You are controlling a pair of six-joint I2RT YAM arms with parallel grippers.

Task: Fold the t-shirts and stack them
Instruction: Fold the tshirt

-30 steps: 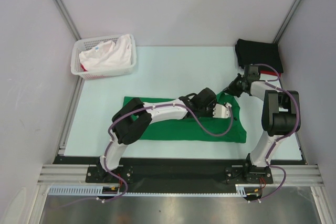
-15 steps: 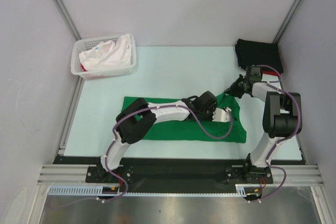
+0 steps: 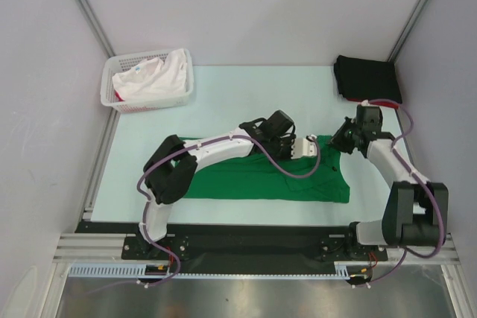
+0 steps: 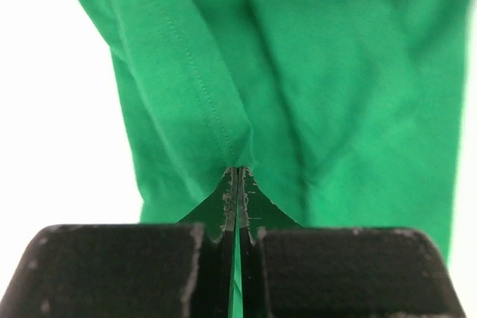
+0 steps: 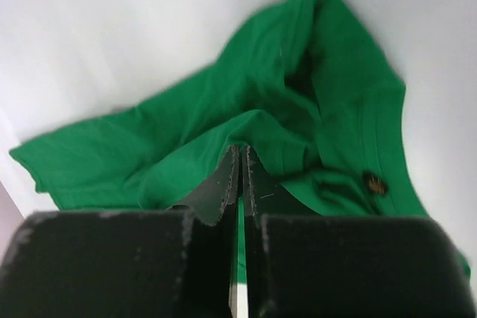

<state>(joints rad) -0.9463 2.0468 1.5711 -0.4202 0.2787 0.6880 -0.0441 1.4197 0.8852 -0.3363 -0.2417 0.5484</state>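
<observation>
Left end effector (image 4: 237,173) and right end effector (image 5: 240,150) clamp the bright green cotton t-shirt (image 3: 246,180) at three o'clock; left has drifted toward eleven, probably starting the fold.

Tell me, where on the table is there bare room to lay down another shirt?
The widest bare stretch of table lies between the white basket and the folded black t-shirt, beyond the green t-shirt. It is crowded at that shirt's right end, where the left gripper and right gripper pinch it.
</observation>
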